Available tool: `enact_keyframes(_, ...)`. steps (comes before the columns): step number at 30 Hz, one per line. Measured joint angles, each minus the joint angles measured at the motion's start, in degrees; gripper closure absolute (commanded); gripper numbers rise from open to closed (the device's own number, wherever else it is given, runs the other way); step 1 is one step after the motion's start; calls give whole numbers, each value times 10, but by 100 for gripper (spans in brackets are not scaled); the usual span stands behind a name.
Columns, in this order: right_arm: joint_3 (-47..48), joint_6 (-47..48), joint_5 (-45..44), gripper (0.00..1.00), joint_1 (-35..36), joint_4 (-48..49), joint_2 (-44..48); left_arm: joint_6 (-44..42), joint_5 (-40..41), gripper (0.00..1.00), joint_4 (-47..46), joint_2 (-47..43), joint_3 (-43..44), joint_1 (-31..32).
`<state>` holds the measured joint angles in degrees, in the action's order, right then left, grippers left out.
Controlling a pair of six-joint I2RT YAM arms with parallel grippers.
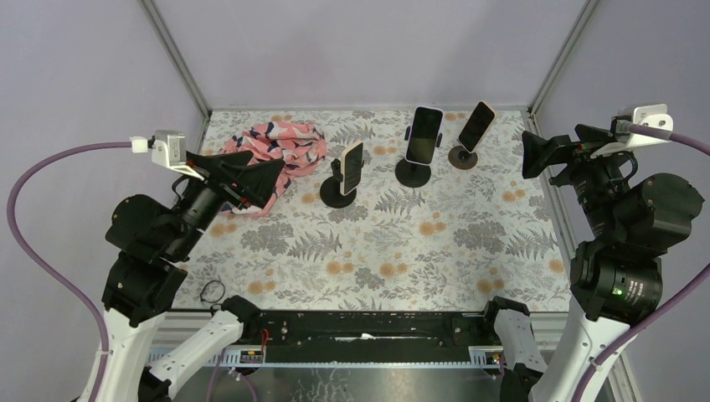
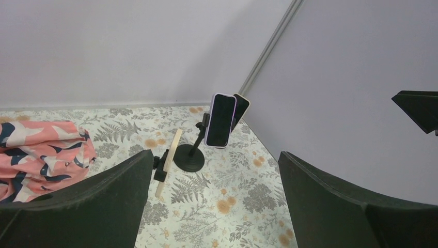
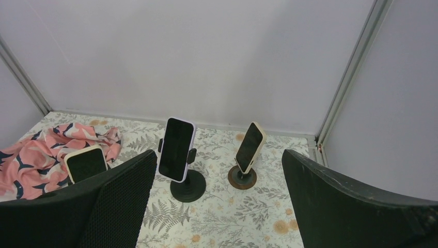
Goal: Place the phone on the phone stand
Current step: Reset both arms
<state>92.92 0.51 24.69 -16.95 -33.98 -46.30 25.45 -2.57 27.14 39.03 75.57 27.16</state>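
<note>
Three phones each sit on a phone stand at the back of the floral table. A cream-cased phone [image 1: 352, 167] is on a black stand [image 1: 338, 198]. A lilac-cased phone [image 1: 424, 135] is clamped on a second black stand [image 1: 413, 173]. Another cream phone [image 1: 476, 126] leans on a round brown stand [image 1: 463, 157]. My left gripper [image 1: 251, 172] hovers open and holds nothing, left of the phones. My right gripper [image 1: 557, 144] hangs open and holds nothing at the right edge. The right wrist view shows all three phones: lilac [image 3: 176, 149], cream [image 3: 250, 146], cream [image 3: 85, 163].
A pink patterned cloth [image 1: 280, 146] lies crumpled at the back left, just behind my left gripper. A small black ring [image 1: 212, 291] lies near the front left edge. Grey walls and metal corner posts [image 1: 177, 59] close in the table on three sides.
</note>
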Motion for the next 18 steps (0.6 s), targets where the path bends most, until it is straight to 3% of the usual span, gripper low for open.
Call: enact_keyframes(18,-9,-11,5,0,0,0,-10,8,0,1,4,-20,-31,0)
